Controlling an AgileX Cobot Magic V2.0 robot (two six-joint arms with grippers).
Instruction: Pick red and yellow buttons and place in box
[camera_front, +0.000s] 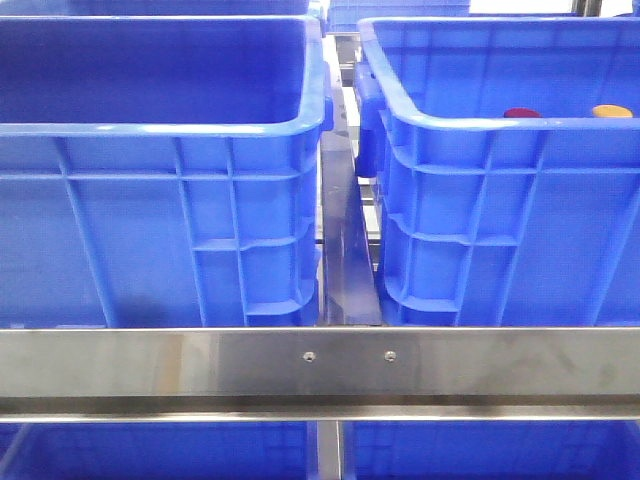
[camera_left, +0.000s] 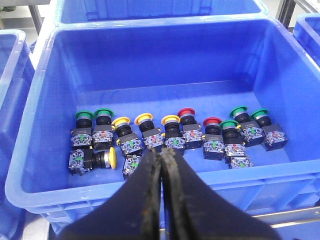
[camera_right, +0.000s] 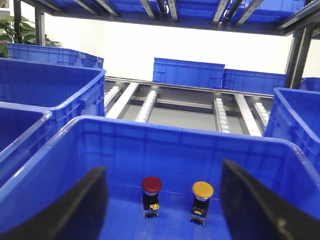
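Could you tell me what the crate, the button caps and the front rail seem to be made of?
Crate: moulded plastic by the look, glossy blue, with ribbed walls and a rolled rim.
Red cap and yellow cap: probably smooth plastic, uniform colour with a soft sheen.
Rail: brushed metal, likely steel or aluminium; it is silvery, reflective and carries two screws.

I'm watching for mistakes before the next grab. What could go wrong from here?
1. The left gripper is shut above a tightly packed row of green, yellow and red buttons; it could catch a green one or two at once.
2. The red button and yellow button stand upright in the box; another drop might topple them.
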